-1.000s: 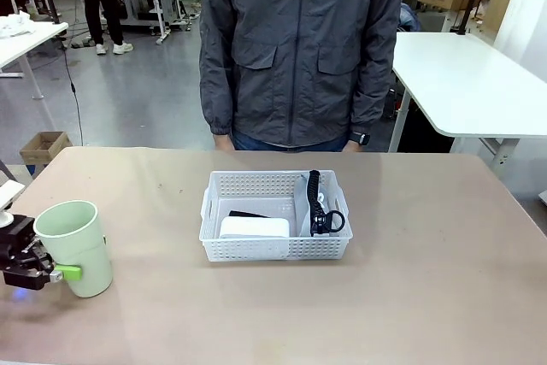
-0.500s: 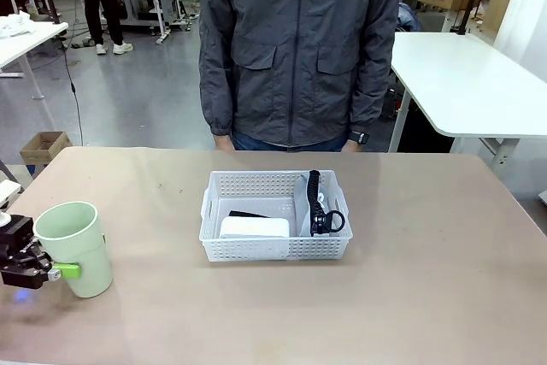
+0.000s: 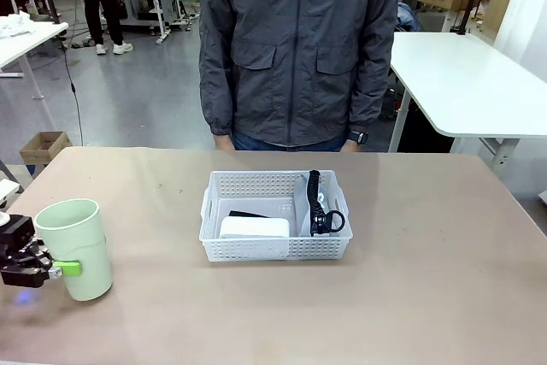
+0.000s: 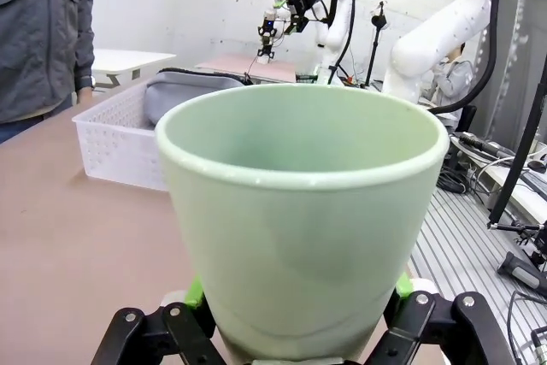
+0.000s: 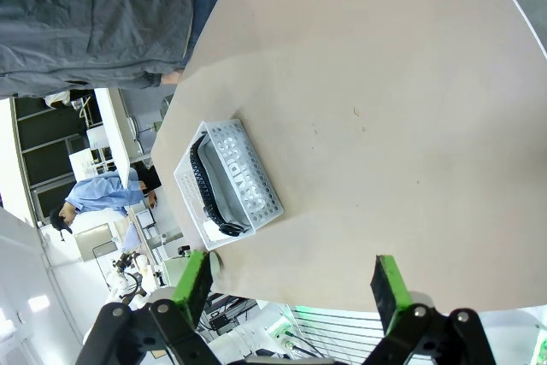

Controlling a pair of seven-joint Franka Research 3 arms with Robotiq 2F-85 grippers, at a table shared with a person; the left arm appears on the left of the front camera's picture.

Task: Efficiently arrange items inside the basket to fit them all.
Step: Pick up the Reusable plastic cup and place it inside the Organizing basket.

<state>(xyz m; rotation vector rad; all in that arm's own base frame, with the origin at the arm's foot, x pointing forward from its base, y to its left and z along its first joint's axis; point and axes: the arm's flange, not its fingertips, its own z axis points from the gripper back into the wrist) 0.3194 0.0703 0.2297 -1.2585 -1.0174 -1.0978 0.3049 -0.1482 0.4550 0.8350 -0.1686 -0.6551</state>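
Gripping the pale green cup (image 3: 75, 248) low on its wall at the table's (image 3: 427, 297) near-left corner, well apart from the basket (image 3: 275, 250), the left gripper (image 3: 53, 272) holds the last loose item. Already packed: pouch (image 3: 306, 204), white device (image 3: 255, 227) and stapler (image 3: 248, 214). High above the table, the right gripper (image 5: 291, 284) hangs wide open, empty.

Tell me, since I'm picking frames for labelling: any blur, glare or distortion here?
Front view: sharp, evenly lit, soft shadows under the basket. Left wrist view: the cup looms, bulged by the wide lens; background slightly soft. Right wrist view: rolled sideways, table edge curved.
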